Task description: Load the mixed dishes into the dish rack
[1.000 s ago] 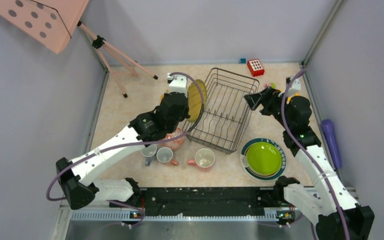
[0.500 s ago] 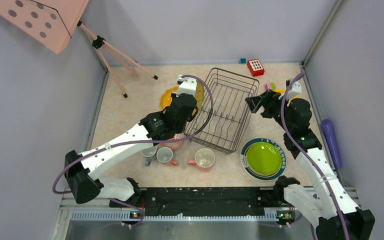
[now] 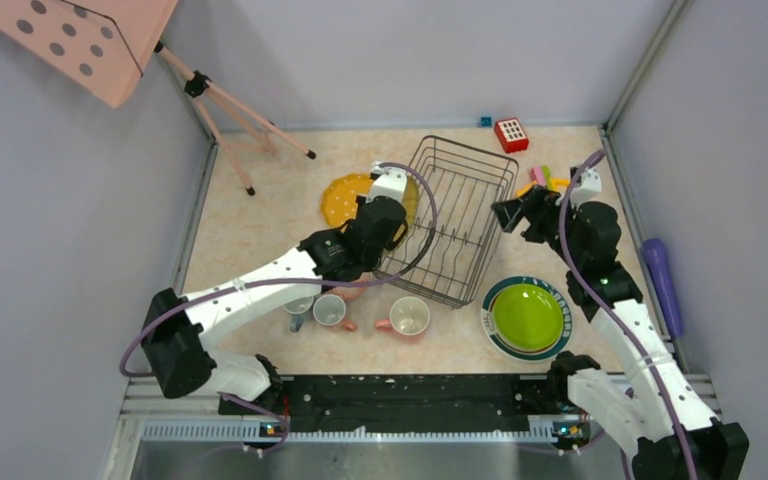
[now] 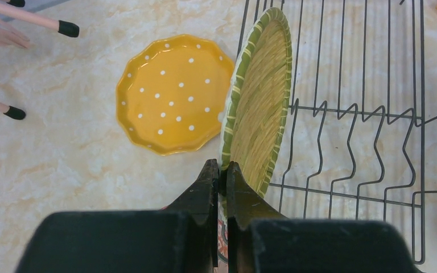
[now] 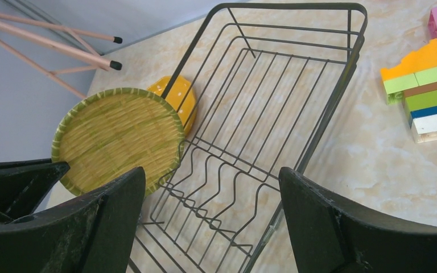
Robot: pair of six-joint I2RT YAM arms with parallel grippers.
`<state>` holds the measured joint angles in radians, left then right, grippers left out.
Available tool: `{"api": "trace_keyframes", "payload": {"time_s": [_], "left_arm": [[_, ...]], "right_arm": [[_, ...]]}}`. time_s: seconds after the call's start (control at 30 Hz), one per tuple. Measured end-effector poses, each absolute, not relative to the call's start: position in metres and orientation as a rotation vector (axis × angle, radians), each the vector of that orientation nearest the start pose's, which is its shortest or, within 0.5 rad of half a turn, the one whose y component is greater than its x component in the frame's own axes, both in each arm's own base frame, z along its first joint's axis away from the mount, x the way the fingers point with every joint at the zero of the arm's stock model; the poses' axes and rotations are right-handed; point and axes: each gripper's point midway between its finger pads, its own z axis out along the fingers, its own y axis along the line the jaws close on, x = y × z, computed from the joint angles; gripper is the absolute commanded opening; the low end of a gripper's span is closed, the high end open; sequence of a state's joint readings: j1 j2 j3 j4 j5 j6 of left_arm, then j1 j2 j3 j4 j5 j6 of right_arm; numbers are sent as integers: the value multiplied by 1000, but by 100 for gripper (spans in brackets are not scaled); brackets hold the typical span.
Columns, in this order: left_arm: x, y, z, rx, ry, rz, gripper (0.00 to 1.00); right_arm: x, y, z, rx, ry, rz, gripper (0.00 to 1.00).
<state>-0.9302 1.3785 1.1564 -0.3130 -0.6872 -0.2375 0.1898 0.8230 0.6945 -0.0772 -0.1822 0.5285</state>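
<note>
**Straw-look plate on its edge at the rack wall**

Straw-look and green at the rim, the woven plate (image 4: 256, 102) stands up on its edge. It is right at the left wall of the dish rack (image 3: 460, 220). The left pincer (image 4: 221, 176) is shut tight on the near bit of the plate's rim. The right pincer (image 5: 209, 176) has its fingers wide apart and holds nothing. It hangs by the right side of the rack.

The plate's flat faces look left and right. Its long line runs from near to far, the same way as the rack wall. That looks right for the wavy slots. I cannot tell if its bottom edge sits in a slot yet.

What could go wrong? The grip is only on one small spot, so the plate could swing or slip. Its edge could bump a wire of the wall. If it is let go too soon, it may tip out to the left. There the yellow dotted plate (image 4: 173, 94) lies flat on the desk (image 3: 260, 230), and the two could knock together.
</note>
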Motion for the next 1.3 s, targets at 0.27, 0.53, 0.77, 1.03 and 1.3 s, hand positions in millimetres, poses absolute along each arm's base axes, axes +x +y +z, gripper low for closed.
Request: {"api": "trace_keyframes", "payload": {"time_s": [0.27,0.53,0.77,1.03,1.3], "left_arm": [[315,-256,213,300,1997,-38,14],[313,-267,197,298,2043,-85,54],[312,-271,198,273,2053,-114,60],[316,-243,239,143,2023,-283,72],[337,-154,267,-207,1946,-389,90]], "right_arm": [[306,103,244,213,1831,622,92],[309,93,202,317,1951,552,92],[304,93,155,427,2072,553,84],[305,101,130,514,2139,608,80],[313,97,116,641,2149,586,77]]}}
